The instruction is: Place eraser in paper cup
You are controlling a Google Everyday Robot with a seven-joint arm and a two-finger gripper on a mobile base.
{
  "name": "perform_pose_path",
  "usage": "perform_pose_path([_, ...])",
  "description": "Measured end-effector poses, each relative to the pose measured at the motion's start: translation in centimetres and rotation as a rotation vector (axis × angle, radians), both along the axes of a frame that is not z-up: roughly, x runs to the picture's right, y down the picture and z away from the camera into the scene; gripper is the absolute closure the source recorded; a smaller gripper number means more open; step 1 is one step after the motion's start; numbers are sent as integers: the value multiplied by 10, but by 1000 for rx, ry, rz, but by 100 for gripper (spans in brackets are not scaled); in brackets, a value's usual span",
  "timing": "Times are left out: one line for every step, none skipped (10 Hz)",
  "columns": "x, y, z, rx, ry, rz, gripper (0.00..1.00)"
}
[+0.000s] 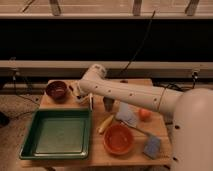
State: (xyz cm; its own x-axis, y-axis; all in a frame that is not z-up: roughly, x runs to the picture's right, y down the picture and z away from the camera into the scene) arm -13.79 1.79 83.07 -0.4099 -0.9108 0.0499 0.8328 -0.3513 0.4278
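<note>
Eraser cannot be made out anywhere on the surface (67, 104); paper cup (75, 90) shows only as a pale rim just behind the arm's wrist, right of the dark red-brown bowl (56, 90); the jaws (90, 102) hang at the green tray's (57, 134) far right corner, just beside that cup; whether they are open or closed cannot be told; the orange bowl (119, 139) sits nearer, with a banana (106, 123) beside it.

Matt wooden table (60, 161), glossy green plastic tray (58, 136); jaws (90, 101) hang behind smooth white arm (plastic-looking) (130, 94).
</note>
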Motion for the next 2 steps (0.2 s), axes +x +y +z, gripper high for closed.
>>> perform_pose_path([0, 0, 0, 0, 0, 0, 20])
perform_pose_path([0, 0, 0, 0, -1, 0, 20])
